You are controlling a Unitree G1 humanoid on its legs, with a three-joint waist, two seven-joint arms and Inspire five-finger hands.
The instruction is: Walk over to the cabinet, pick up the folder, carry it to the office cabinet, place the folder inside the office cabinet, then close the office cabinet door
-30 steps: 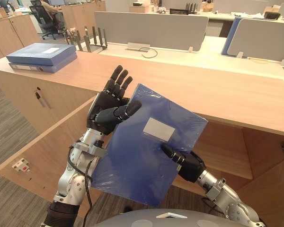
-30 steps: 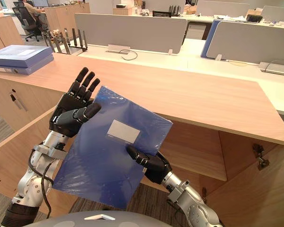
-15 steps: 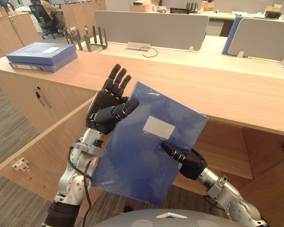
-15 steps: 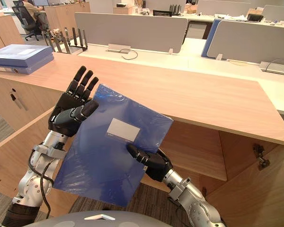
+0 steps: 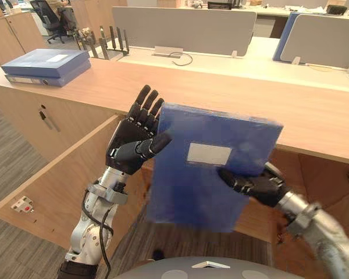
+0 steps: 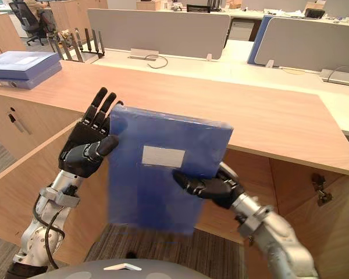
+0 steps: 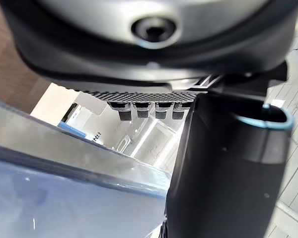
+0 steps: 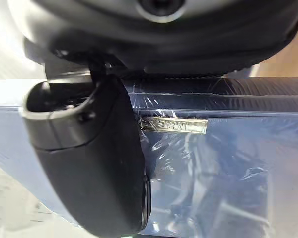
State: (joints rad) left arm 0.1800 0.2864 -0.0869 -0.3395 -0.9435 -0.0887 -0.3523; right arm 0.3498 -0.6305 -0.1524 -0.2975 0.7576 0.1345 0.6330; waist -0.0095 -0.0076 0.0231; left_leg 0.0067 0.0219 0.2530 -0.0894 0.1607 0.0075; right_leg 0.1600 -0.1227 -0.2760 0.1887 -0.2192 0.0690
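One blue folder (image 5: pixel 206 174) is held upright in mid-air, near the robot and in front of the open office cabinet (image 6: pixel 262 174), with its white label (image 5: pixel 208 153) facing the robot. It looks stiff, boxy and fairly light. Its clear film wrap is glossy in the right wrist view and should make it slippery. A pinch across one edge, thumb on the face and fingers behind, seems the safest hold. The right hand (image 5: pixel 253 183) grips it that way at the right edge, its thumb lying across the front and its fingers hidden behind. The left hand (image 5: pixel 134 142) is open, fingers straight up beside the left edge, thumb resting on the cover as a steadying prop. The cabinet door (image 5: pixel 52 186) stands swung out on the left, below the long wooden top (image 5: pixel 232 93). Far left on that top lies a stack of blue binders (image 5: pixel 43 63).
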